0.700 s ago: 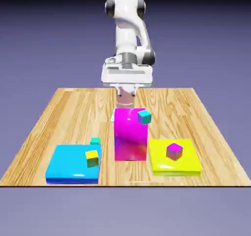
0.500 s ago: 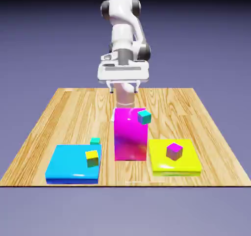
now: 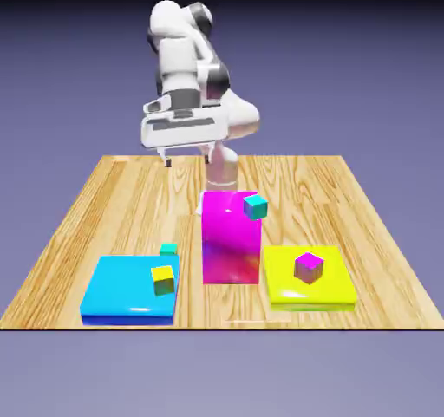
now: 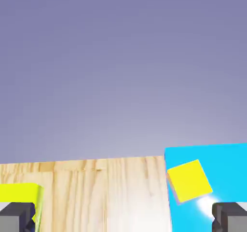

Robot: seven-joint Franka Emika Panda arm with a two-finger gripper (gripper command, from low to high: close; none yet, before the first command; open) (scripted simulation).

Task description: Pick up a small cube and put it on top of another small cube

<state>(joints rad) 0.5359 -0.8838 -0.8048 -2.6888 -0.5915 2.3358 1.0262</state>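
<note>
A plain blue-violet backdrop surrounds a wooden table (image 3: 113, 190) laid with coloured slabs. Nearest the exterior view, at its left, lies a flat cyan slab (image 3: 121, 285) with a yellow-topped cube (image 3: 162, 279) resting near its right edge. At the exterior view's right, level with it, a flat yellow slab (image 3: 286, 296) carries a magenta-topped cube (image 3: 308, 267). Between the two slabs stands a tall magenta block (image 3: 230, 242), and a cyan-topped teal cube (image 3: 255, 205) sits at its upper right corner. The small cube (image 3: 168, 250), plain teal-green, rests at the far right corner of the cyan slab, just behind the yellow-topped cube; whether it stands on the slab or on the wood just behind it cannot be told.

Farthest back, the gripper (image 3: 187, 157) hangs high above the far part of the table, left of the magenta block and well apart from every cube. Its jaws stand wide and hold nothing. In the hand view the two grey tips sit at the bottom corners with bare wood between them, and the small cube does not show there.

The step in hand looks like the approach. To do it well, bring the hand toward the near side until the small cube is centred between the fingers, square the jaws to its faces, then descend straight, keeping clear of the yellow-topped cube close beside it.
</note>
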